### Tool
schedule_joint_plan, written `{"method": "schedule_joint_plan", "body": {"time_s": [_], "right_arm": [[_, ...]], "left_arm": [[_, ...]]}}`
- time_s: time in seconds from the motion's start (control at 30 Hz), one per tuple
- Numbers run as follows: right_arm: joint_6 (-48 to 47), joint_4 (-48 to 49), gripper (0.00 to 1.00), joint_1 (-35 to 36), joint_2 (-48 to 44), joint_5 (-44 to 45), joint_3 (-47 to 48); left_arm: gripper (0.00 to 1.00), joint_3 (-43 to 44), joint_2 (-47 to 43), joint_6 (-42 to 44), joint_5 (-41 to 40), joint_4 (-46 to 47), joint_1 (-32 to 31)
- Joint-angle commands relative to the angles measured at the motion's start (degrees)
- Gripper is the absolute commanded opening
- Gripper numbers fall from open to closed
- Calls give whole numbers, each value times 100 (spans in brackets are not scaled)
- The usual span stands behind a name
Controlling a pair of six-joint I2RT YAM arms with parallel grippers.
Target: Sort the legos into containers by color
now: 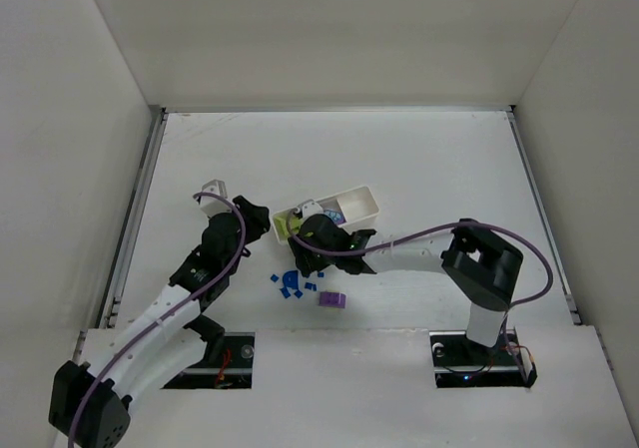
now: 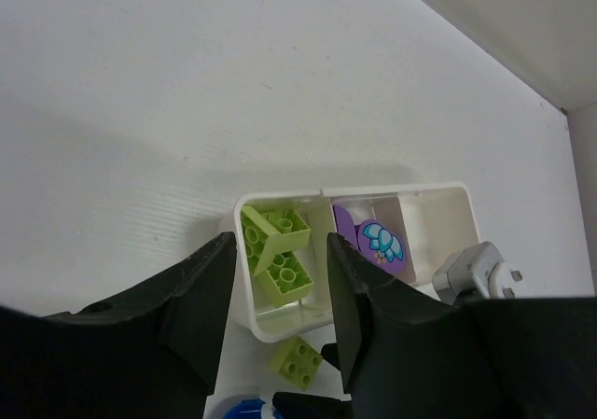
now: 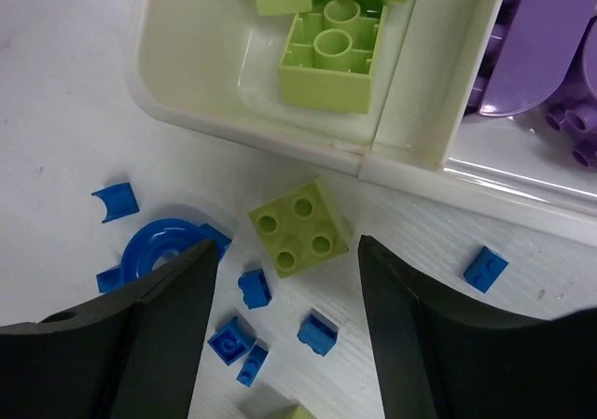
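Observation:
The white tray (image 1: 361, 205) lies mid-table. In the left wrist view its left compartment (image 2: 244, 298) holds yellow-green bricks (image 2: 280, 251), the middle one a purple piece with a blue fan shape (image 2: 381, 242), and the right one (image 2: 443, 221) looks empty. A loose yellow-green brick (image 3: 298, 228) lies on the table just in front of the tray, between the open fingers of my right gripper (image 3: 284, 251). Blue bits (image 3: 317, 332) and a blue ring (image 3: 157, 251) lie around it. A purple block (image 1: 331, 299) lies nearer. My left gripper (image 2: 278, 279) is open and empty at the tray's left end.
The two grippers (image 1: 262, 221) (image 1: 305, 256) are close together at the tray's left end. White walls enclose the table on three sides. A blue bit (image 3: 485, 268) lies alone by the tray's front wall.

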Motion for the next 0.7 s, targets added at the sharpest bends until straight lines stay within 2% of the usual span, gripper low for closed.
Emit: {"method": "schedule_joint_plan", "body": {"time_s": [0.0, 0.13, 0.37, 0.67], "right_arm": [[-38, -286, 65, 136, 192, 412, 371], [-29, -348, 63, 224, 333, 720, 451], [41, -304, 35, 286, 141, 896, 293], [23, -269, 33, 444, -1178, 1072, -120]], "left_arm": [[41, -65, -132, -70, 267, 61, 136], [41, -82, -132, -79, 364, 70, 189], [41, -135, -255, -70, 408, -18, 163], [41, -161, -378, 17, 408, -317, -135]]}}
